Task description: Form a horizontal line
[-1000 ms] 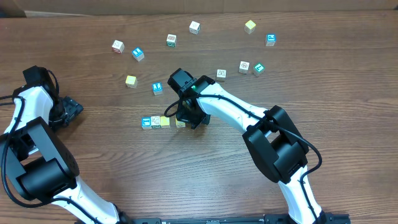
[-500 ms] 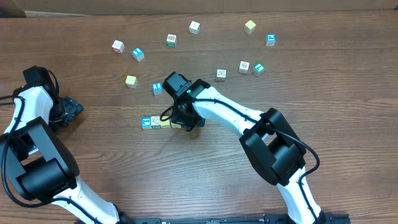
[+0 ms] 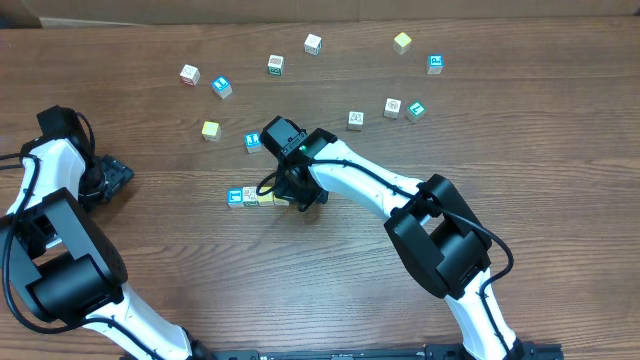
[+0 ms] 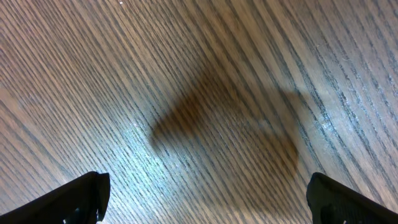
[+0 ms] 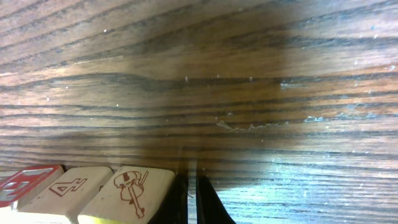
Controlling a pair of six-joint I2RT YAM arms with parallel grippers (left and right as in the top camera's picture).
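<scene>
The row (image 3: pixel 250 197) of tiny cubes lies on the worktop (image 3: pixel 200 290) a little left of its middle, about halfway between the far and near edges, and loose cubes (image 3: pixel 275 64) are scattered toward the far edge. The cubes look light, stiff and smooth-faced, so I judge that they slide at a slight touch and that one nudge can skew the neighbours. The safest hold is a pinch from above across two opposite side faces, or a flat push along the row. The right arm (image 3: pixel 370 185) reaches in from the near right, its wrist bent down over the row's right end and hiding it from above. The right fingers (image 5: pixel 205 205) are pressed together and empty, tips just beside the end cube (image 5: pixel 127 190). The left arm (image 3: pixel 50 170) is folded by the left edge, with the left fingers (image 4: pixel 81 196) spread wide over bare wood, holding nothing
</scene>
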